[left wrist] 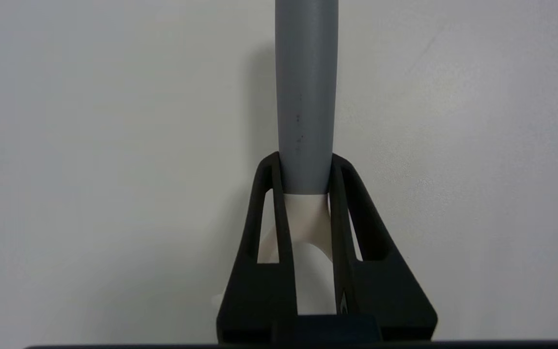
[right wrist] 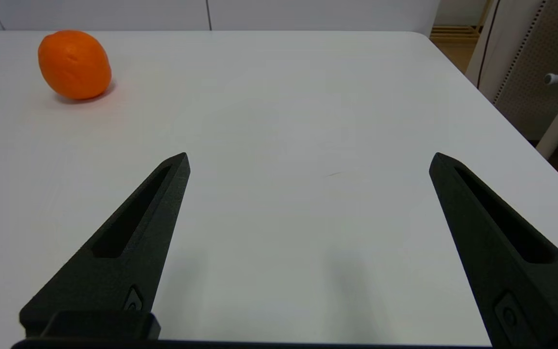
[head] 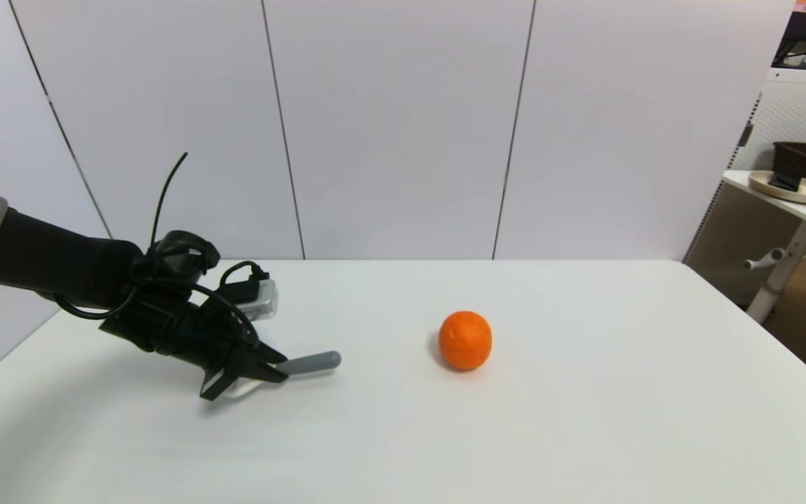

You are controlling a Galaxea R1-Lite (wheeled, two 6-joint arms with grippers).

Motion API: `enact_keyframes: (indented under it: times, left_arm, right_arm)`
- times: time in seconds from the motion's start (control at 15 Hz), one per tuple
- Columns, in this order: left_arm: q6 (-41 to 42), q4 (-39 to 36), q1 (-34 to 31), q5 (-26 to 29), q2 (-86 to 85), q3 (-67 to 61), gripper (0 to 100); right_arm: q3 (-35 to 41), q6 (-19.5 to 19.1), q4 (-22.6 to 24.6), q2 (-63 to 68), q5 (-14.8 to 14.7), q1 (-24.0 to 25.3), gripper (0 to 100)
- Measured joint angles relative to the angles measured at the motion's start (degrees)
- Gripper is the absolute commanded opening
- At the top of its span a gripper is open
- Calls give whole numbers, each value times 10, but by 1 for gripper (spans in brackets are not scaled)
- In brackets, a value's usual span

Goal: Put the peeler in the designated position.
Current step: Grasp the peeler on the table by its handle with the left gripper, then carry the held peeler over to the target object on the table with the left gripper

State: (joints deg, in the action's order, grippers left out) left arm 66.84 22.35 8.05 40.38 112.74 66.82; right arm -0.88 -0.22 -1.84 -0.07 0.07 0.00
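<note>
Left gripper point(head: 252, 374): low over the left part of the bench point(head: 585, 420), reaching in from the left edge of the head view. Its jaws are clenched on the peeler point(head: 308, 363), gripping where the grey handle meets the cream-white forked head.

Peeler: lies roughly level, at or just above the bench surface; whether it touches cannot be told. The handle sticks out past the fingertips toward the orange, while the forked head sits back between the jaws. In the left wrist view the two black fingers point(left wrist: 279, 208) press the handle's base from either side, with the cream fork showing in the gap behind them.

Why held so: judging by the low, level pose, gripping at the neck keeps the tool from swinging and lets it be laid flat on the bench.

Designated position: no mark shows anywhere on the bench; only plain white surface lies under the peeler.

Orange point(head: 465, 340): rests on the bench, well apart from the peeler's handle tip, so it does not crowd the set-down.

Right gripper point(right wrist: 308, 162): not visible in the head view; its own camera shows it idle above the right part of the bench, jaws spread wide with nothing between them.
</note>
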Motion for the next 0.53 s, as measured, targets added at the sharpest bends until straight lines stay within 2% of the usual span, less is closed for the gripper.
enact_keyframes:
  times: [0.27,0.53]
  left_arm:
    - [-22,0,33,-2,2,104,0]
    - [-81,-1,97,-23,45,256,0]
  right_arm:
    - [0,0,0,0,0,0,100]
    - [0,0,0,0,0,0,100]
